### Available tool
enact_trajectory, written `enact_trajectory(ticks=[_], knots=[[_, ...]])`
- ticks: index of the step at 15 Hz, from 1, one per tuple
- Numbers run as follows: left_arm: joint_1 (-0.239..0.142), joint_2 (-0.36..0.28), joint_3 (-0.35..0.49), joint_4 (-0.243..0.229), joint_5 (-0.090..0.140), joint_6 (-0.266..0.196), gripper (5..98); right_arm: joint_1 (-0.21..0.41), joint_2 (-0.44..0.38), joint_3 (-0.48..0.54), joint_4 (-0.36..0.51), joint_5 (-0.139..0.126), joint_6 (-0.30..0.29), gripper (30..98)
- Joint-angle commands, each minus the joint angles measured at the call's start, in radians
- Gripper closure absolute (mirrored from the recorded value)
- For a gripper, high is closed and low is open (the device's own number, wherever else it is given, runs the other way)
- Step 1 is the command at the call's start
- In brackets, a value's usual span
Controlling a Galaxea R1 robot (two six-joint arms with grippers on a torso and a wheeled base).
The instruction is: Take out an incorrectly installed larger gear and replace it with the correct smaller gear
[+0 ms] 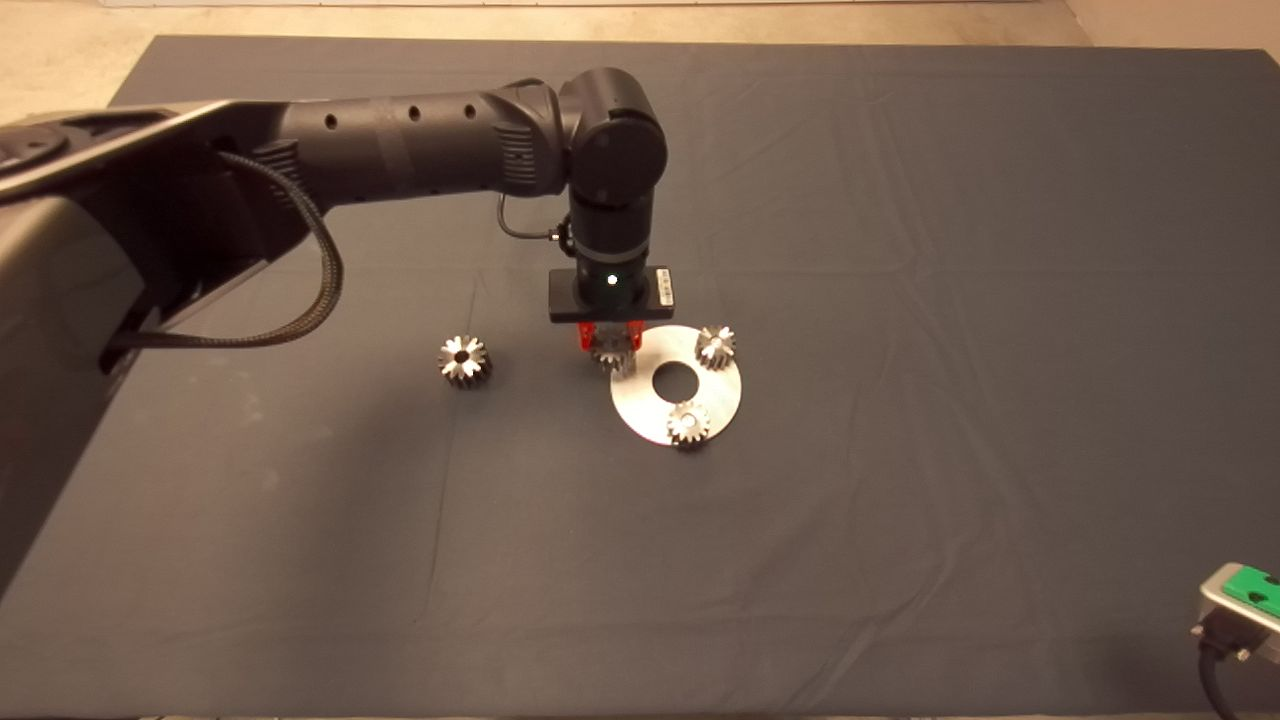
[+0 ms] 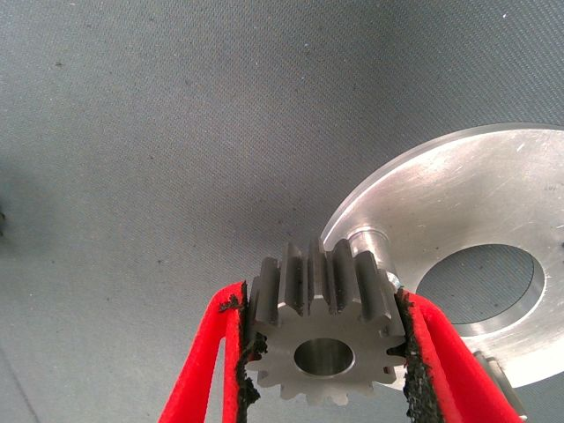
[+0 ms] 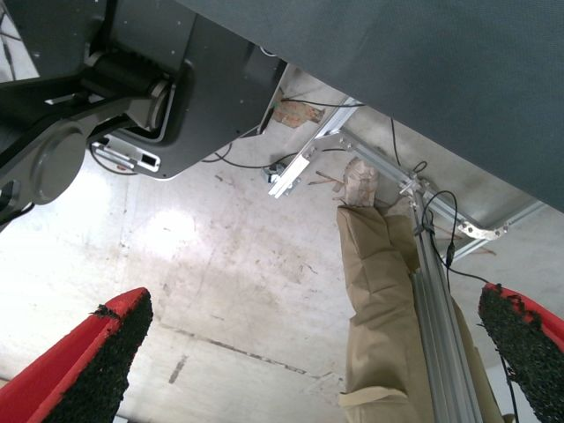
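The left gripper (image 1: 612, 350) squeezes the small gear (image 2: 324, 339) at the plate's (image 1: 720, 400) ten o'clock. It could miss the peg (image 2: 368, 240) and tip. The right gripper (image 1: 1245, 600) waits open.

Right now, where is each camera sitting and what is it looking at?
Head view: above the mat, looking down; left arm at the round plate, larger gear aside, right gripper parked.
Left wrist view: behind the left gripper, red fingers clamping the smaller gear.
Right wrist view: facing the floor; open fingers, a person's leg.
Shared: gear, plate.
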Motion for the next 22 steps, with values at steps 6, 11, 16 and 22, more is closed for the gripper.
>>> enact_trajectory(ticks=[6, 11, 16, 22], knots=[[0.001, 0.009, 0.018, -0.007, -0.023, -0.013, 71.7, 0.0, 0.016, 0.0, -0.034, -0.127, 0.003, 30.8], [0.006, 0.011, 0.037, -0.007, -0.023, -0.038, 71.7, 0.0, 0.016, 0.001, -0.034, -0.127, 0.003, 30.8], [0.006, 0.011, 0.044, -0.007, -0.025, -0.039, 75.2, 0.0, 0.019, 0.002, -0.034, -0.127, 0.003, 30.8], [-0.006, 0.011, -0.032, -0.007, -0.028, 0.021, 75.3, -0.001, 0.021, 0.002, -0.032, -0.124, 0.005, 30.8]])
